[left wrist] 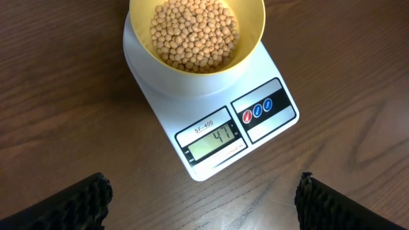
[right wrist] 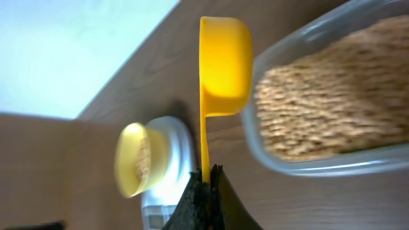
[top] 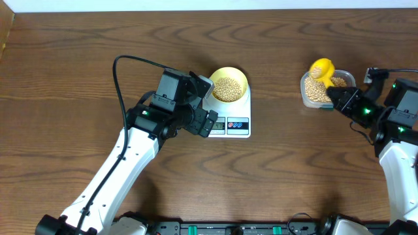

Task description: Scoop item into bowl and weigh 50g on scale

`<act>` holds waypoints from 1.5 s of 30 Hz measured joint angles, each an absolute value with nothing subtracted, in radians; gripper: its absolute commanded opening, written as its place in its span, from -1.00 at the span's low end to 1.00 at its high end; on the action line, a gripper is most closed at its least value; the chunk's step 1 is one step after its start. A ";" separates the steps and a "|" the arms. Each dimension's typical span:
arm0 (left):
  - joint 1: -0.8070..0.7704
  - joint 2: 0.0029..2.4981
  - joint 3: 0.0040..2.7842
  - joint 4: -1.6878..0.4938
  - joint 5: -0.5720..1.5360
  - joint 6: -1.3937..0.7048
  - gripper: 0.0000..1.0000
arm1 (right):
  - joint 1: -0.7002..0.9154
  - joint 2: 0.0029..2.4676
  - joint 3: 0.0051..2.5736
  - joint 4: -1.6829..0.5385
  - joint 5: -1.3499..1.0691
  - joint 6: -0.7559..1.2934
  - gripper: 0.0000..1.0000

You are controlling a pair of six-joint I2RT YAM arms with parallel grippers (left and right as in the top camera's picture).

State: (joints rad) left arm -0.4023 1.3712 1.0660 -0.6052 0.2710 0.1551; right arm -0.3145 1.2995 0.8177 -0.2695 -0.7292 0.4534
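The pale yellow bowl stands on the white scale, holding a layer of beige beans. The scale's display reads 47. My left gripper hovers open over the scale's left edge, nothing between its fingers. My right gripper is shut on the handle of a bright yellow scoop. The scoop's cup is at the far left corner of the clear tub of beans.
The bowl and scale also show blurred in the right wrist view, to the left of the scoop. Brown wooden table runs all round; its far edge is at the top of the overhead view.
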 measured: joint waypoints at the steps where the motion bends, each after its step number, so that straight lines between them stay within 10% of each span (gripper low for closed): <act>1: -0.402 1.371 1.066 -0.605 0.271 0.155 0.89 | -0.309 1.299 0.818 -0.266 -0.754 0.463 -0.97; 45: -0.402 1.371 1.066 -0.605 0.271 0.155 0.89 | 0.342 1.345 0.818 0.005 -0.405 0.342 -0.98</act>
State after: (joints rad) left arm -0.4023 1.3712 1.0660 -0.6052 0.2710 0.1551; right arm 0.3420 1.3445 0.8177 0.0048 -0.4053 0.3416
